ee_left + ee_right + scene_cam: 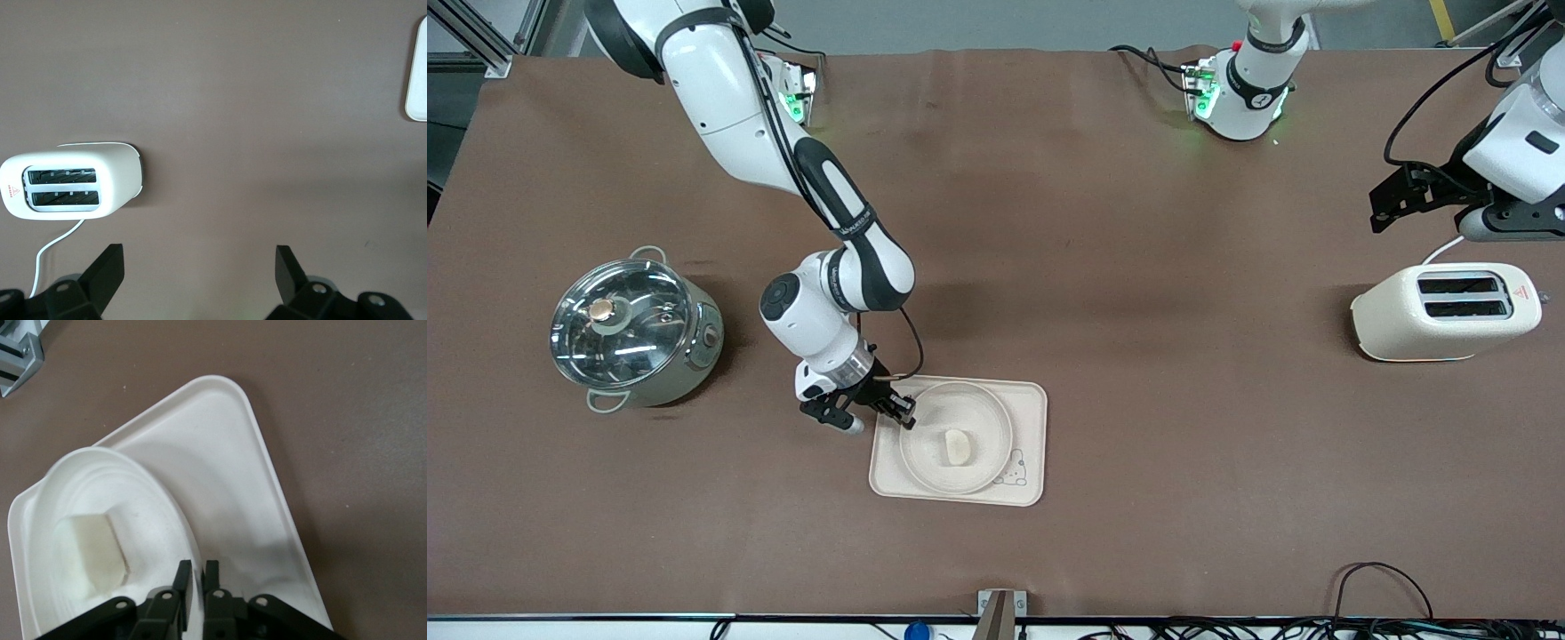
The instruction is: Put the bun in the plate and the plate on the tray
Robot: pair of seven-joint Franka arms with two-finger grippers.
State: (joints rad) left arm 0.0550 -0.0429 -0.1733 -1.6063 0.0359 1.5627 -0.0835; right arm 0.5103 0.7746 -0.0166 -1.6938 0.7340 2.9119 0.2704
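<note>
The bun (957, 446) lies in the round plate (960, 404), and the plate sits on the rectangular tray (1027, 418) near the middle of the table. My right gripper (903, 413) is shut on the plate's rim at the side toward the right arm's end. In the right wrist view its fingers (199, 577) pinch the rim of the plate (140, 500), with the bun (90, 553) inside and the tray (227, 467) underneath. My left gripper (1400, 196) waits open and empty above the table by the toaster; it also shows in the left wrist view (199, 267).
A steel pot with a glass lid (633, 327) stands toward the right arm's end. A cream toaster (1445, 311) with its cord stands toward the left arm's end and shows in the left wrist view (70, 187). A tray corner (417, 73) shows there too.
</note>
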